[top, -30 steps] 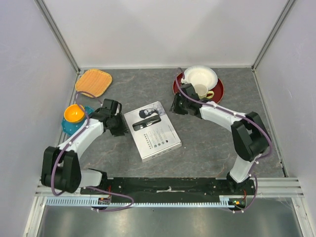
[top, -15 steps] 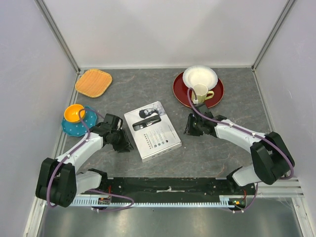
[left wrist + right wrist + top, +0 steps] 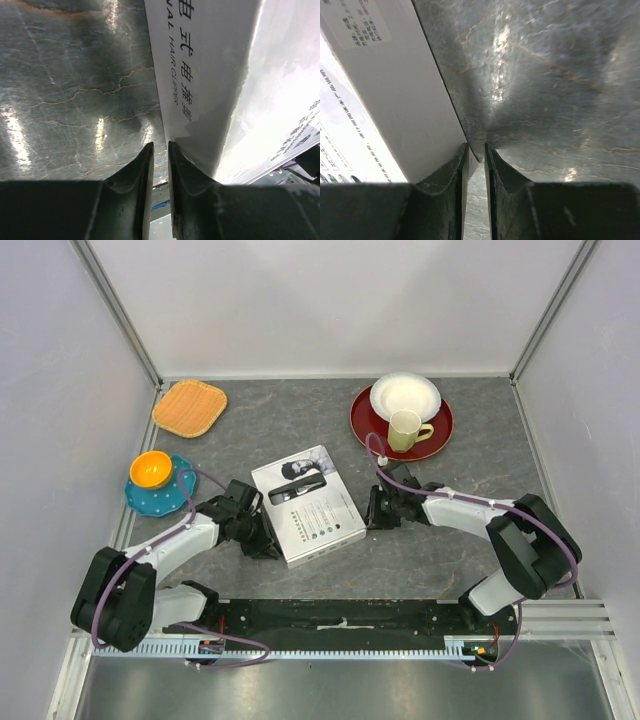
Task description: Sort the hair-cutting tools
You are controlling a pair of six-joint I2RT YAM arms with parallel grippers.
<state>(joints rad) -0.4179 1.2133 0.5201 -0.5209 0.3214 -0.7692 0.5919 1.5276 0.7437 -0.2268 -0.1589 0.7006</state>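
A closed white box with a printed picture of a clipper lies flat at the table's middle. The clipper, comb attachments and brush are not in view. My left gripper is low at the box's near left edge. In the left wrist view its fingers are almost together with nothing between them, and the box's side is just right of the tips. My right gripper is low at the box's right edge. In the right wrist view its fingers are almost together, and the left finger is against the box wall.
An orange woven mat lies at the back left. An orange bowl sits on a blue plate at the left. A red plate at the back right holds a white bowl and a cup.
Both arms have swung toward me and down to the box. The left moved from the box's far left corner to its near left edge; the right moved from the red plate to the box's right edge.
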